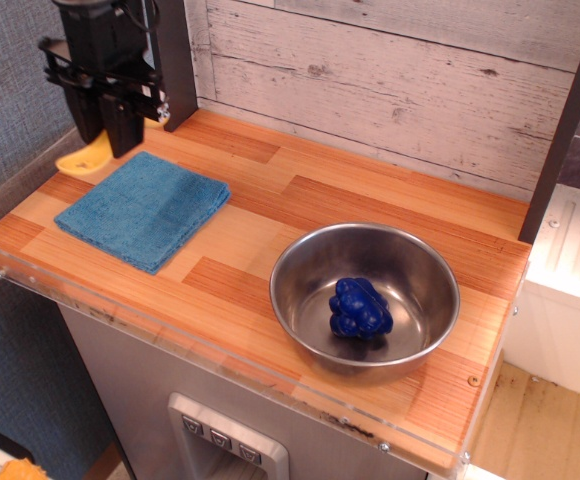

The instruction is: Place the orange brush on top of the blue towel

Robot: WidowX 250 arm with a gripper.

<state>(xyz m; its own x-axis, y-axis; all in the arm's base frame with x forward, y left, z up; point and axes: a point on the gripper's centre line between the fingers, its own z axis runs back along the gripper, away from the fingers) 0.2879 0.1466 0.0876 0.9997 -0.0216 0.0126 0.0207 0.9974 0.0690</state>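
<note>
The blue towel (143,209) lies flat on the left part of the wooden counter. My black gripper (104,128) hangs at the far left, above the counter's back-left corner and just beyond the towel's far edge. It is shut on the orange brush (83,158), whose yellow-orange end sticks out below and left of the fingers. The brush's bristles are hidden behind the gripper.
A steel bowl (300,260) stands at the right front with a dark-blue lumpy toy (358,308) inside. A dark post (174,60) rises just right of the gripper. A clear plastic lip (40,170) runs along the counter's front edge, and a wood-plank wall backs it.
</note>
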